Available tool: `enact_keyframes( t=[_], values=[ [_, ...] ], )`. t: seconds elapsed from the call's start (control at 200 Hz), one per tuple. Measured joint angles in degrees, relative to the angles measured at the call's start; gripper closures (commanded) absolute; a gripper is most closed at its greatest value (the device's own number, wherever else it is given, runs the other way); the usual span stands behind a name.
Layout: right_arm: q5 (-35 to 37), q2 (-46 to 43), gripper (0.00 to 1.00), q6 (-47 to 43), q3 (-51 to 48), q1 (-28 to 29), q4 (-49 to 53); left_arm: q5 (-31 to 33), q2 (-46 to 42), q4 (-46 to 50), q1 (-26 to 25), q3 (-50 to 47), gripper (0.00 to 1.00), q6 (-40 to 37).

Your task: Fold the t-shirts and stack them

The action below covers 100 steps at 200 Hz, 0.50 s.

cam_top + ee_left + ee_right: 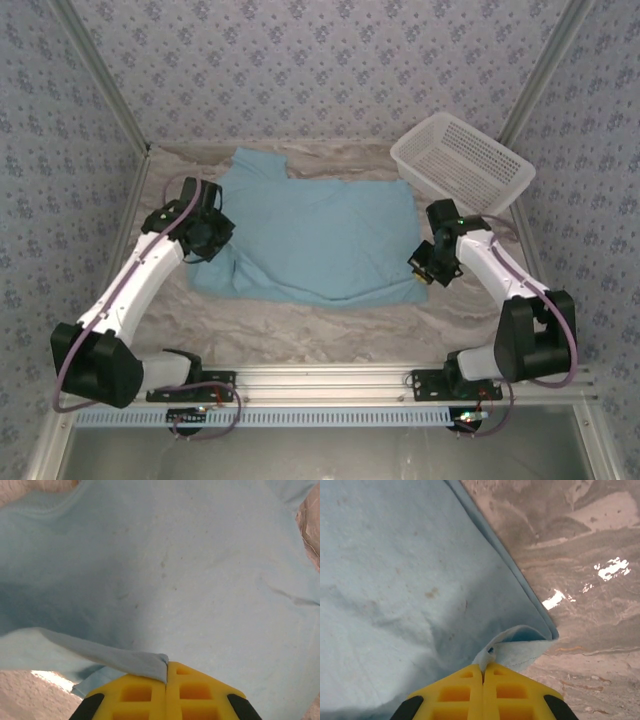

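Seen from above, a light blue t-shirt [320, 240] is lying spread on the marbled grey surface [300, 320] between the two arms. The left fingers [205, 246] are meeting its left edge beside a sleeve, and the right fingers [424, 272] are meeting its near right corner. A white mesh basket [465, 160] is sitting beyond the right fingers, near the shirt's far right corner. From the left wrist, the yellow left fingers [135, 695] are pressing together on a thin fold of the t-shirt [175, 570]. The fold is rising to a peak right at their tips, the rest of the cloth is stretching away ahead of them, and a patch of pale surface [30, 695] is showing to their left. From the right wrist, the yellow right fingers [512, 692] are closing tight on the curled-over corner of the t-shirt [395, 580]. The cloth is running ahead and to their left, its hemmed edge is slanting away in front of them, and the glossy surface [590, 555] is lying bare to their right.
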<state>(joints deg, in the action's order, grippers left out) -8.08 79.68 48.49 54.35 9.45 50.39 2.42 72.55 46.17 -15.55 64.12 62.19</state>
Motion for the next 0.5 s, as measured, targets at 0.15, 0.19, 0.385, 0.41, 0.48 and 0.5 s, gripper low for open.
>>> enact_keyframes(
  t=[0.15, 0.19, 0.385, 0.41, 0.48, 0.5],
  values=[
    [0.85, 2.91, 1.0, -0.07, 1.84, -0.9, -1.01, -0.09, 1.27, -0.17, 2.16, 0.11, 1.0, -2.71],
    [0.85, 3.65, 1.0, -0.09, 2.21, -1.16, -1.33, -0.07, 1.66, -0.17, 2.58, 0.24, 1.0, -3.32],
    [1.07, 7.61, 1.0, -1.36, 5.09, -1.79, -2.49, -0.11, 4.31, -1.49, 3.48, 1.95, 1.0, -6.29],
    [1.11, 8.17, 1.0, -1.55, 5.62, -1.79, -2.6, -0.11, 4.72, -1.68, 3.56, 2.25, 1.0, -6.73],
    [1.36, 9.92, 1.0, -2.05, 7.3, -1.95, -2.8, -0.13, 5.66, -2.36, 3.89, 2.89, 1.0, -7.52],
    [1.46, 10.43, 1.0, -2.34, 7.74, -1.95, -2.89, -0.09, 5.92, -2.64, 4.02, 2.97, 1.0, -7.78]
  ],
)
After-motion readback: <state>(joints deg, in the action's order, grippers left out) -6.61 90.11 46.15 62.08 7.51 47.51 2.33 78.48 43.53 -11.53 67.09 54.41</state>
